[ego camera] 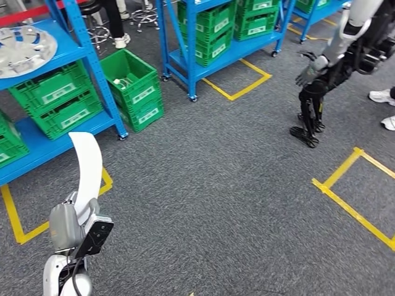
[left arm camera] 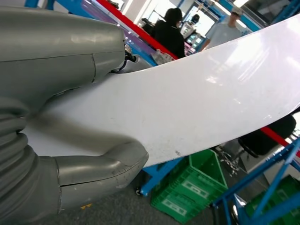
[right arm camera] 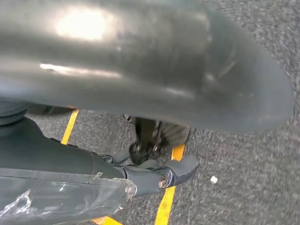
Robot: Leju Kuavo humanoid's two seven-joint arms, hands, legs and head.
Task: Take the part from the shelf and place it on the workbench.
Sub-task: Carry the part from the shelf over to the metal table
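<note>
The part (ego camera: 86, 168) is a long, curved white panel. My left hand (ego camera: 70, 223) grips its lower end at the lower left of the head view, and the panel rises upright above the hand. In the left wrist view the white panel (left arm camera: 198, 98) lies across the picture, clamped between my thick grey thumb (left arm camera: 102, 171) and the fingers (left arm camera: 63, 42). My right hand (right arm camera: 148, 173) hangs low over grey carpet, its dark fingers stretched out with nothing in them.
Blue shelves (ego camera: 88, 58) with green crates (ego camera: 55, 102) stand to the left and at the back; another green crate (ego camera: 135, 86) sits on the floor. Yellow tape (ego camera: 347, 203) marks the carpet. Another robot (ego camera: 321, 74) and a person's shoes (ego camera: 382, 96) are at the back right.
</note>
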